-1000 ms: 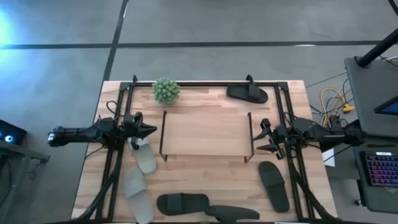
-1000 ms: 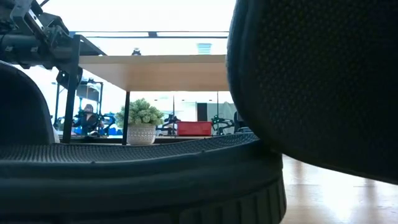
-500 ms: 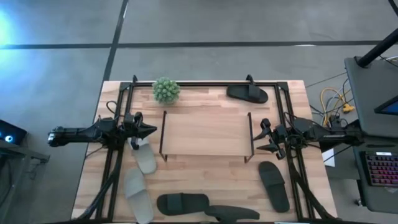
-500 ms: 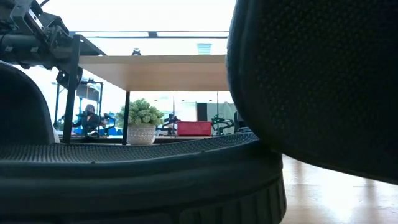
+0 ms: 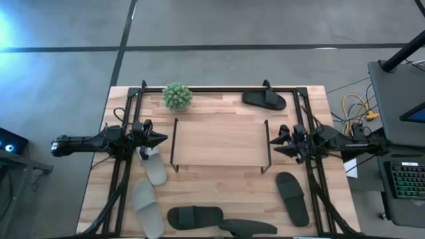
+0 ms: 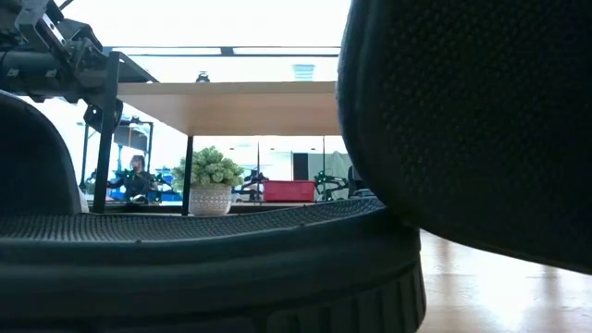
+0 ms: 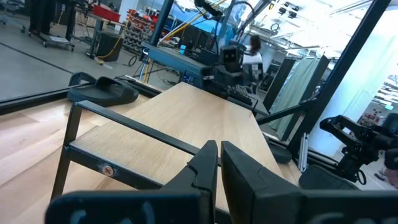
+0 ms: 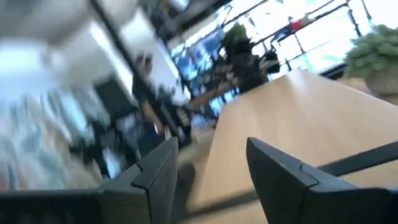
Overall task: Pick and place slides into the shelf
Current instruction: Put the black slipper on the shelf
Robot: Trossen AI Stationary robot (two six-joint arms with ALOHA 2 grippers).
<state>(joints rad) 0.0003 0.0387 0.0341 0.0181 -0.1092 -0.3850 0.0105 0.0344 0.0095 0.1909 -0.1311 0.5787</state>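
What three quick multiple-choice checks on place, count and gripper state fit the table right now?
1. Where is the potted plant?
A. On the shelf
B. On the table behind the shelf's left end
C. Beside the right arm

2. How many pale slides are in the high view?
A. Two
B. Four
C. None

3. How is the left gripper?
A. Shut on a slide
B. Wide open
C. Shut, holding nothing

Answers:
1. B: it stands on the table, clear of the shelf.
2. A: one pale slide and another lie under the left arm.
3. C: in the left wrist view its fingers nearly meet with nothing between.
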